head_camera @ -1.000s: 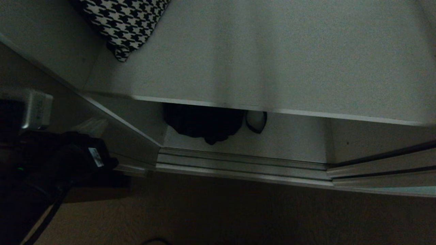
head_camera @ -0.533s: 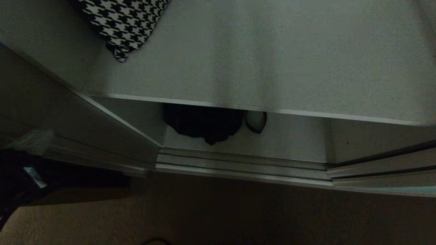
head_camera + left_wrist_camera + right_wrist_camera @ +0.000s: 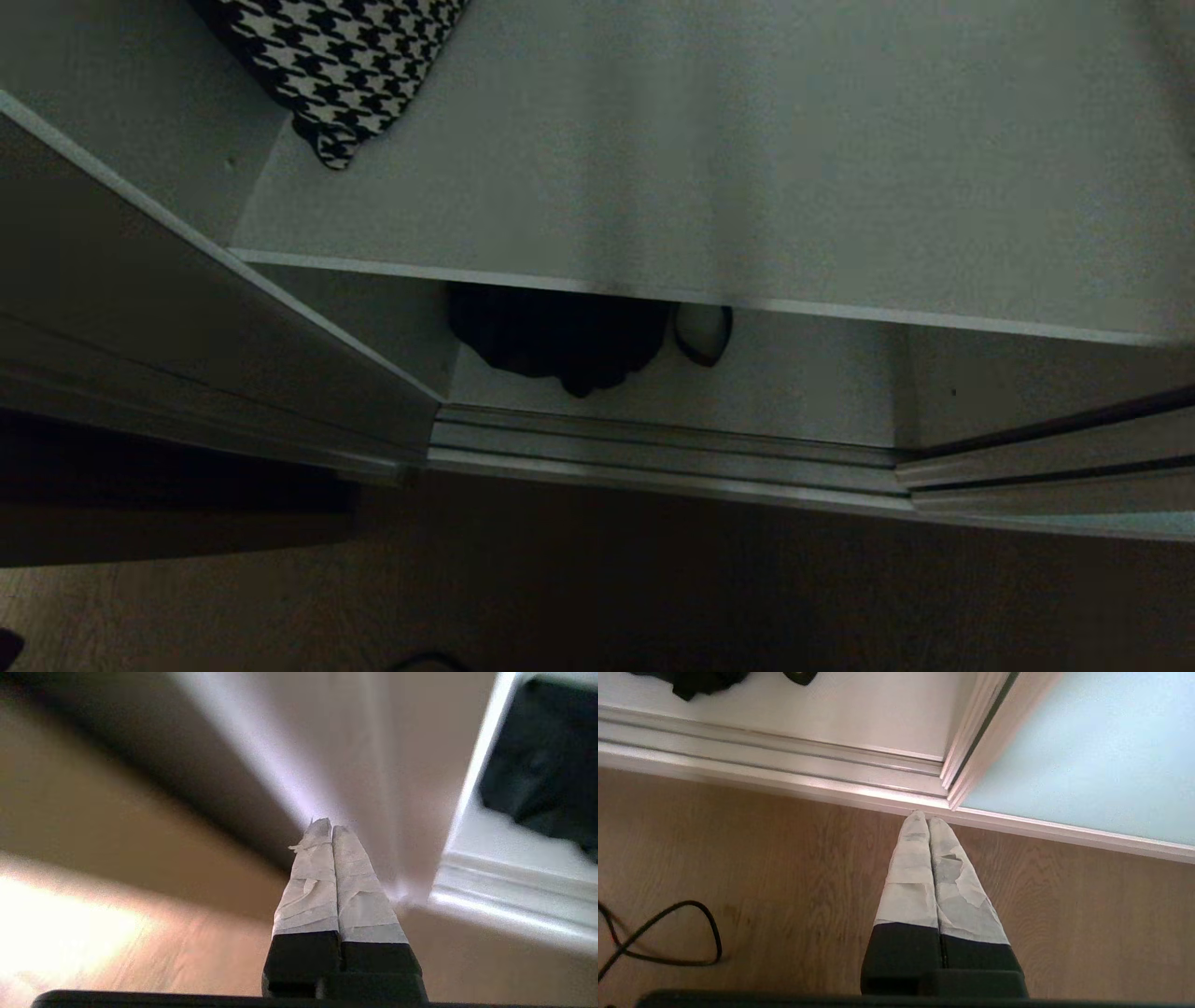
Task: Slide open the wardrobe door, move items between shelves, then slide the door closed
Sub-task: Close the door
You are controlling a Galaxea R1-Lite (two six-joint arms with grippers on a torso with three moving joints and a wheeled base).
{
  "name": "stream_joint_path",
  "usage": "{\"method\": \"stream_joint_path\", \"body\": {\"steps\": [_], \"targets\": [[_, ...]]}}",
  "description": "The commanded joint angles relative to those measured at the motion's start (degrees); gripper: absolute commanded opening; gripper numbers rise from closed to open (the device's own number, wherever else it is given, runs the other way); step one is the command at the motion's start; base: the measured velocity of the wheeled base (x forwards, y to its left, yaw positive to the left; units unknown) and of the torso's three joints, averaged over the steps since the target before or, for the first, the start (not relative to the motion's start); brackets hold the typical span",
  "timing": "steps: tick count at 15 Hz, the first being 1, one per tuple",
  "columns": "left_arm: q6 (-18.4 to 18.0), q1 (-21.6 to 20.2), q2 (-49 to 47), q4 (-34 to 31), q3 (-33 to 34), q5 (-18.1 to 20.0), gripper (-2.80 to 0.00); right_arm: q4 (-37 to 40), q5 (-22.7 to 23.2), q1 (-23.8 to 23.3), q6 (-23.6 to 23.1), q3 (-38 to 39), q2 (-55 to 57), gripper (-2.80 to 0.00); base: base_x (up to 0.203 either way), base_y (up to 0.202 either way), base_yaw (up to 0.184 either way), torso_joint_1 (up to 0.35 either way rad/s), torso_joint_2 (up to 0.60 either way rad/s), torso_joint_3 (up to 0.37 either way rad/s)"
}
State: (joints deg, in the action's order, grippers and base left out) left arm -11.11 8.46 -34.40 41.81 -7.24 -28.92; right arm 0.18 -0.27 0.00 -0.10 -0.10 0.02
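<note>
Gone from the head view is the left arm, which a second ago was filling the lower left corner. Its left gripper (image 3: 331,828) is now showing only in its own wrist view, taped fingers (image 3: 310,886) pressed together on nothing, pointing toward the beige wooden side panel (image 3: 373,765) beside the wardrobe opening. Right gripper (image 3: 923,817) is hanging over the wood floor (image 3: 784,868) just short of the bottom track (image 3: 784,770), fingers likewise closed and empty.

Sliding wardrobe door (image 3: 1087,751) is standing pushed aside at the right, leaving the opening clear. Black fabric bundle (image 3: 560,338) is lying on the lower shelf (image 3: 794,383), toward its left, partly hidden under the upper shelf (image 3: 747,168). Houndstooth cloth (image 3: 336,65) is sitting at the upper shelf's left rear. Black cable (image 3: 668,938) is looping on the floor.
</note>
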Motion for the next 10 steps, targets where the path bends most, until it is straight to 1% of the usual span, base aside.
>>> {"method": "stream_joint_path", "body": {"steps": [1, 2, 3, 5, 7, 9, 10], "targets": [[0.0, -2.6, 8.8, -2.6, 1.8, 0.4, -2.8, 0.0, 0.0, 0.1, 0.0, 0.0, -0.1, -2.8, 0.0, 0.0, 0.0, 0.0, 0.0, 0.0], [0.1, -4.2, 11.0, -5.2, 2.4, 1.0, -2.8, 0.0, 0.0, 0.1, 0.0, 0.0, -0.1, -2.8, 0.0, 0.0, 0.0, 0.0, 0.0, 0.0], [0.1, -5.0, 13.4, -7.4, 2.8, 1.3, -2.8, 0.0, 0.0, 0.1, 0.0, 0.0, -0.1, -2.8, 0.0, 0.0, 0.0, 0.0, 0.0, 0.0], [0.3, -6.8, 22.2, -13.3, 3.9, 1.6, -2.8, 0.0, 0.0, 0.1, 0.0, 0.0, -0.2, -2.8, 0.0, 0.0, 0.0, 0.0, 0.0, 0.0], [1.0, -7.8, 28.4, -18.0, 5.6, 2.2, -2.8, 0.0, 0.0, 0.1, 0.0, 0.0, -0.1, -2.8, 0.0, 0.0, 0.0, 0.0, 0.0, 0.0], [2.1, -8.2, 33.0, -23.6, 7.4, 4.0, -2.8, 0.0, 0.0, 0.1, 0.0, 0.0, -0.1, -2.8, 0.0, 0.0, 0.0, 0.0, 0.0, 0.0], [3.1, -8.2, 33.6, -26.9, 7.4, 7.5, -2.8, 0.0, 0.0, 0.1, 0.0, 0.0, -0.1, -2.8, 0.0, 0.0, 0.0, 0.0, 0.0, 0.0]]}}
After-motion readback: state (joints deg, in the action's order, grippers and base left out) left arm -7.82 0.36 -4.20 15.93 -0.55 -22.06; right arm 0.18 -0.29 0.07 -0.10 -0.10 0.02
